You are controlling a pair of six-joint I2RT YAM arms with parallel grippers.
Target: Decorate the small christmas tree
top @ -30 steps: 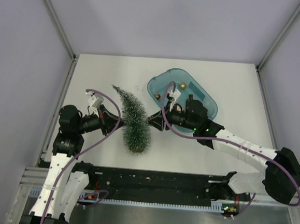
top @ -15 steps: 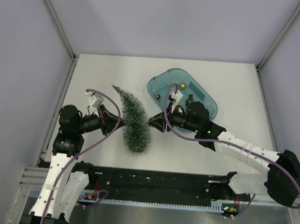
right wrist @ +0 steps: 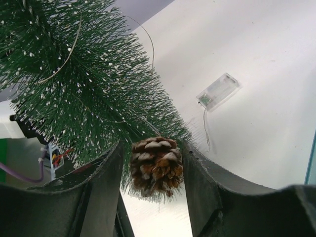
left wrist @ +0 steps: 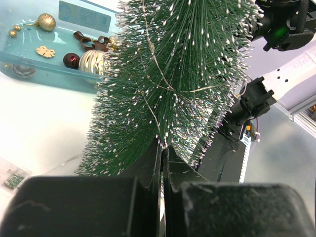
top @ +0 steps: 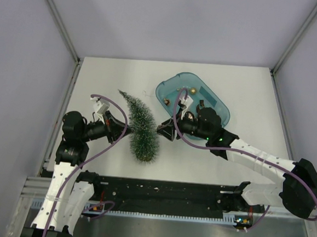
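The small christmas tree (top: 141, 125) is a frosted dark green cone, leaning with its tip toward the far left and its wide end toward me. My left gripper (top: 126, 129) is at its left side. In the left wrist view its jaws (left wrist: 163, 145) are shut deep in the bristles of the tree (left wrist: 173, 74). My right gripper (top: 160, 131) is at the tree's right side. In the right wrist view it (right wrist: 152, 148) is open, with a brown pine cone (right wrist: 155, 165) hanging from the tree (right wrist: 84, 84) between its fingers, with small gaps on both sides.
A teal tray (top: 225, 110) lies at the back right; in the left wrist view the tray (left wrist: 49, 74) holds a gold ball (left wrist: 47, 21), a dark red ball (left wrist: 71, 60) and other small ornaments. A clear battery box (right wrist: 217, 91) with a thin wire lies on the table beyond the tree.
My right gripper has opened a little wider. The left arm and the tree have stayed put.
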